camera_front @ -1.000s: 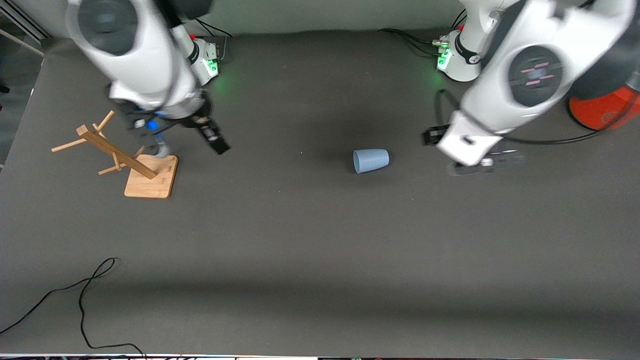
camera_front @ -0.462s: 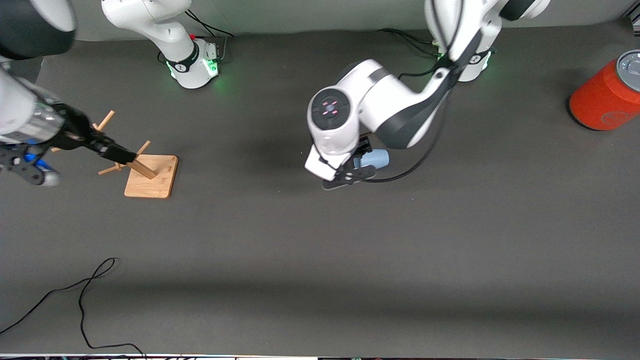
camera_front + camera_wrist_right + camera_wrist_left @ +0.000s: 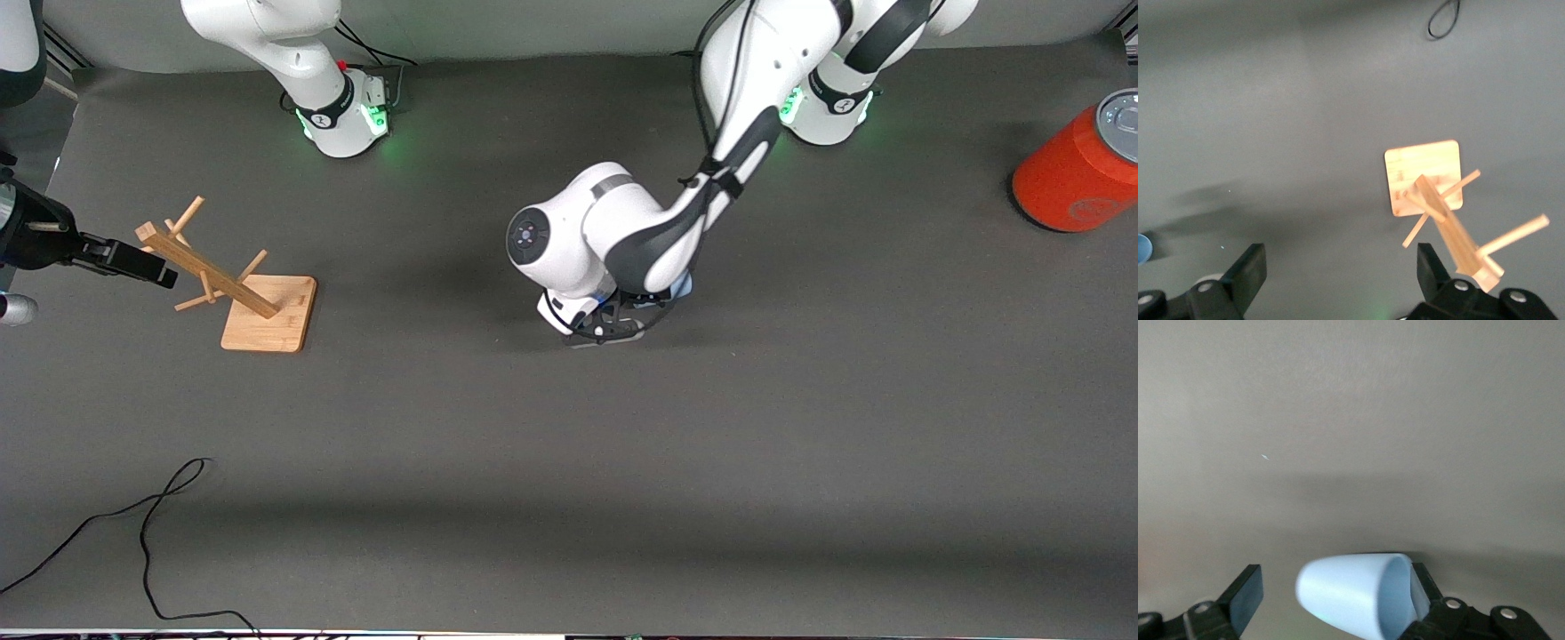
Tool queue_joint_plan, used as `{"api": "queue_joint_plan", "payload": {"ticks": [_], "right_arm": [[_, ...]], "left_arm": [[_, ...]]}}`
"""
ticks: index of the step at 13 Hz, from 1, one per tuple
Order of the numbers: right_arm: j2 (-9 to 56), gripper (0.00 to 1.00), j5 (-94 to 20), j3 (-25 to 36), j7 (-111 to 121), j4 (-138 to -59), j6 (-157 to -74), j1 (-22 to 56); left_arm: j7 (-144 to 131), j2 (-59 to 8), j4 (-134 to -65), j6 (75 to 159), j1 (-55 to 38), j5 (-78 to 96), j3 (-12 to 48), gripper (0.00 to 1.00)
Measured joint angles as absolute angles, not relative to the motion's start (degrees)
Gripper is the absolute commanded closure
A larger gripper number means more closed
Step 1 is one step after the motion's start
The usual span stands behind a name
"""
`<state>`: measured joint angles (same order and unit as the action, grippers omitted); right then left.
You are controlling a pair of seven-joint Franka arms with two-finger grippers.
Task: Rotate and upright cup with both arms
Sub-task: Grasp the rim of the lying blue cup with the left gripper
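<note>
Over cup (image 3: 1355, 593), left end effector (image 3: 1331, 603) lowered, open, straddling; right end effector (image 3: 1338, 273) open.

Dark grey tabletop (image 3: 800, 462). Lying on side near middle: light-blue cup (image 3: 1355, 597). Wooden rack (image 3: 233, 286) toward right arm's end. Orange-red cylinder (image 3: 1071, 169) at left arm's end edge. Black cable (image 3: 133, 524) near camera-side corner.

cup (image 3: 1351, 597): plain light blue | rack (image 3: 233, 284): pale wood | cylinder (image 3: 1071, 178): orange-red, lid seemingly grey | table (image 3: 569, 462): dark grey
</note>
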<state>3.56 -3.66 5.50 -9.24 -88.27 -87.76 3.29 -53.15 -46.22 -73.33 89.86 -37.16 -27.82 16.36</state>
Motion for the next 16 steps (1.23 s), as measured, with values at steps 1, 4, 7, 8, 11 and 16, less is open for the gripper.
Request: {"api": "queue_joint_plan", "payload": {"ticks": [1,4,7,8,11,16], "right_arm": [[3.4,0.00,-3.0,5.3,-6.8,-88.7,-88.8,2.7],[3.2,0.00,-1.8,3.1,-3.8,-89.1,-89.9,0.4],[3.0,0.00,-1.7,2.5,-3.7,-89.1,-89.9,0.3],[3.0,0.00,-1.6,2.5,-3.7,-89.1,-89.9,0.3],[3.0,0.00,-1.5,2.5,-3.6,-89.1,-89.9,0.3],[3.0,0.00,-1.5,2.5,-3.3,-89.2,-89.9,0.4]], "left_arm": [[-50.9,-47.5,-73.7,89.1,-38.4,-29.9,16.4,0.04],[-44.9,-49.9,-73.8,88.3,-41.3,-32.2,16.3,0.06],[-40.4,-49.9,-73.8,86.5,-41.7,-34.3,16.3,0.10],[-39.4,-50.0,-73.8,86.0,-41.7,-34.9,16.3,0.14],[-38.3,-50.6,-74.5,85.1,-41.9,-36.4,16.3,0.43],[-37.9,-51.6,-74.8,83.9,-43.2,-37.3,16.3,1.00]]}}
